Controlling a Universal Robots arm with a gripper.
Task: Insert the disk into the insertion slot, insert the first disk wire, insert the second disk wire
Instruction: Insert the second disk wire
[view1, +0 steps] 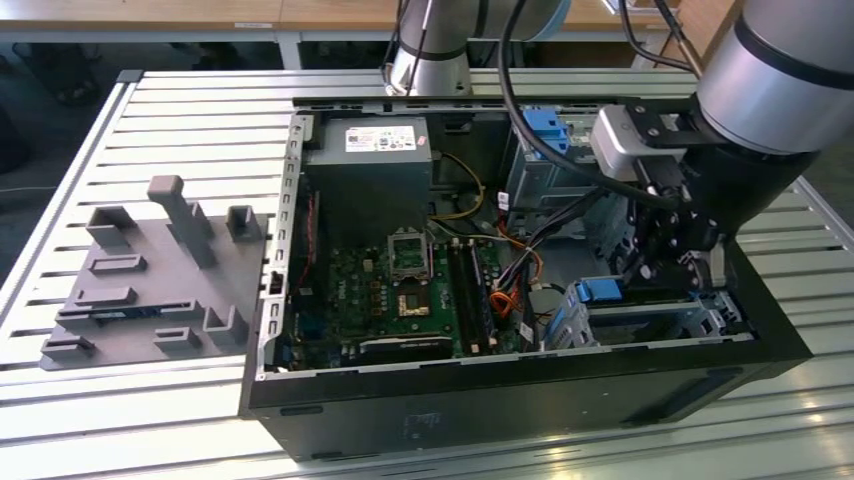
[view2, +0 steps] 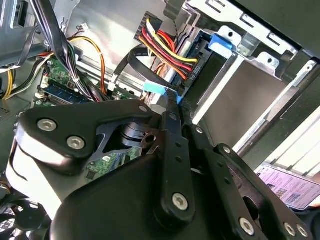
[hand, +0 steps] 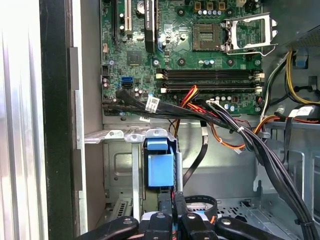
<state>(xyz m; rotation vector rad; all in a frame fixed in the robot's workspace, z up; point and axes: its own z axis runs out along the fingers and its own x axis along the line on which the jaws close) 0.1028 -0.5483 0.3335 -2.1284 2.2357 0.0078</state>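
Deep inside the open case, the gripper (view2: 172, 97) pinches shut on a flat black wire (view2: 131, 59) beside the disk (view2: 220, 42), hemmed by the insertion slot (view2: 260, 62).

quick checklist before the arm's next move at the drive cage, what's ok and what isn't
1. Disk seated in the insertion slot: ok, its blue caddy sits inside the metal cage.
2. Tool at the disk's rear: ok, its tips sit by the blue connector.
3. Power wire bundle, red, yellow and black, at the disk: cannot tell if fully seated.
4. Flat black cable fully plugged: cannot tell.
5. Loose cables crossing the motherboard near the tool: not ok, snag risk.
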